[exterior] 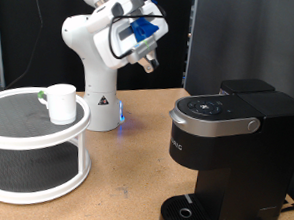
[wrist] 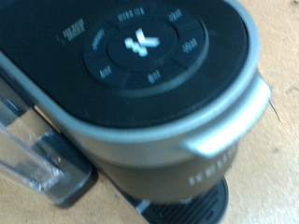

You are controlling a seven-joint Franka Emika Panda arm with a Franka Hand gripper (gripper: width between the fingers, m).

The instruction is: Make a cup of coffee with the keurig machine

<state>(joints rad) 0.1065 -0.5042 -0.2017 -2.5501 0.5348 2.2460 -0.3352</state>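
The black Keurig machine (exterior: 229, 155) stands on the wooden table at the exterior view's right, its lid down and its silver-grey handle (exterior: 248, 124) facing front. Nothing stands on its drip base (exterior: 189, 211). The white cup (exterior: 60, 102) stands upright on the top tier of a white round rack (exterior: 25, 133) at the left. My gripper (exterior: 149, 60) hangs in the air above and to the left of the machine, touching nothing. The wrist view shows the machine's round button panel (wrist: 140, 47), handle (wrist: 224, 131) and clear water tank (wrist: 28, 159) from above; my fingers do not show there.
The white arm base (exterior: 96, 87) stands behind the rack, between the cup and the machine. A dark panel (exterior: 252, 36) rises behind the machine. Bare wooden table (exterior: 128, 179) lies between the rack and the machine.
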